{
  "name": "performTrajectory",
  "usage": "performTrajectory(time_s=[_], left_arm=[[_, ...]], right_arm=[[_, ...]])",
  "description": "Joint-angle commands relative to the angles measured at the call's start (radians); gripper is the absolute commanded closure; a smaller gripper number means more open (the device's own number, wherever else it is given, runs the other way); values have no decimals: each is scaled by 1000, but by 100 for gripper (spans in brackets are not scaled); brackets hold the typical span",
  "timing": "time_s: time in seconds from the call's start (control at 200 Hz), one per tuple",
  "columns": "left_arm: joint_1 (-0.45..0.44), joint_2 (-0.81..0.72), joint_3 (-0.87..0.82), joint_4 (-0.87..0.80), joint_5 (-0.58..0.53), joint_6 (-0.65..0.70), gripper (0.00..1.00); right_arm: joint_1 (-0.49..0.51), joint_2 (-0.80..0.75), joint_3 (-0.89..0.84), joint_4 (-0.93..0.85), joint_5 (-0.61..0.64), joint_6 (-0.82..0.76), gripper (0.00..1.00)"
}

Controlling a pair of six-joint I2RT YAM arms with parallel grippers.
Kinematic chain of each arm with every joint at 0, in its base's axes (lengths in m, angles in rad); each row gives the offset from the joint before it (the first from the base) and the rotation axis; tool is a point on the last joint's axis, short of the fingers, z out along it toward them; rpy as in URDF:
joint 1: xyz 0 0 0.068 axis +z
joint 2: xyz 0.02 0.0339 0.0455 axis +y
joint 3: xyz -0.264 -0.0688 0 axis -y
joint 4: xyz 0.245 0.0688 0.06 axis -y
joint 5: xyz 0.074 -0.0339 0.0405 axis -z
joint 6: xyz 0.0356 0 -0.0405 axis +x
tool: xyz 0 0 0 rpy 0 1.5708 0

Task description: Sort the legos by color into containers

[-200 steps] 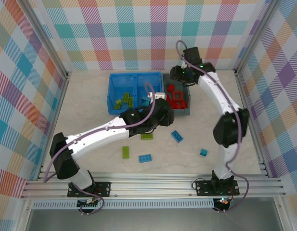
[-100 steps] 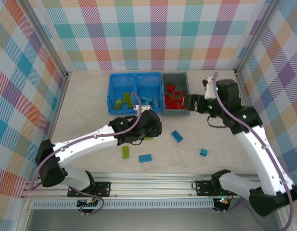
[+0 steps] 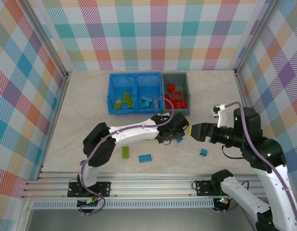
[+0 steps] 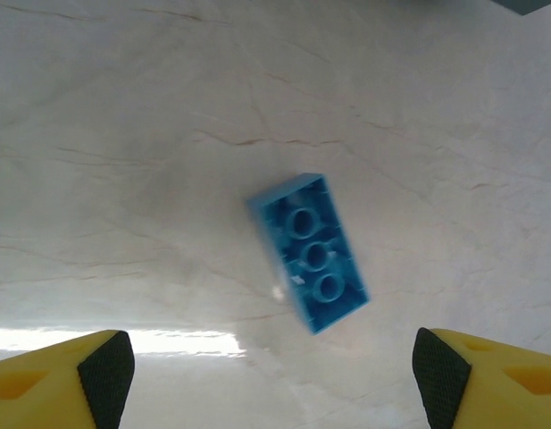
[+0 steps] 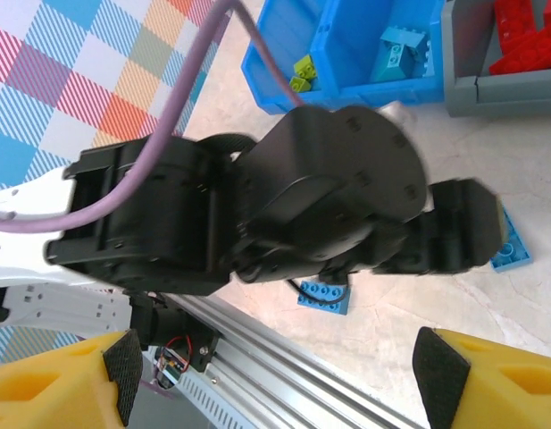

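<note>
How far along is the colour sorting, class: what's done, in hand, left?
Done: red legos in the grey bin, greens and blues in the blue bin. In hand: nothing; the open left claw hovers over a blue brick. Left: it, two other blues, two greens.

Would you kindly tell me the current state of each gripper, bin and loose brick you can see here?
Left gripper, open, holding nothing.
Right gripper, open, empty.
Blue brick, loose on the table ahead of the left gripper, underside up.
Blue bin, green bricks in left compartment, light blue bricks in right.
Grey bin, holding red bricks.
Green brick, loose on the table, unsorted.
</note>
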Motion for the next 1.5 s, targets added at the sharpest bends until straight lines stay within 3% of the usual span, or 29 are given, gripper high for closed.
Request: performTrajectory(time_s=[0.0, 0.185, 0.35, 0.58, 0.635, 0.995, 1.205, 1.345, 1.495], left_arm=[[-2, 90, 113, -53, 15, -112, 16], [24, 243, 234, -118, 90, -193, 22], [27, 303, 291, -131, 82, -213, 27], [36, 329, 304, -130, 66, -213, 62], [39, 327, 298, -130, 65, -210, 67], [57, 258, 264, -168, 7, -145, 69], [75, 18, 140, -198, -149, -44, 68], [169, -98, 96, -214, -162, 119, 68], [312, -53, 194, -192, -76, 356, 68]], right_arm=[[5, -15, -5, -24, -14, 11, 19], [5, -24, 10, -25, 5, 12, 19], [4, -29, 5, -29, 19, 11, 19], [5, -28, -9, -19, 29, 17, 19], [5, -28, -11, -19, 32, 17, 19], [5, -19, -14, -12, 35, 10, 19], [5, -24, -31, 13, 21, 8, 20], [5, -4, -96, 81, -33, 12, 21], [20, 39, -185, 226, -59, 33, 22]])
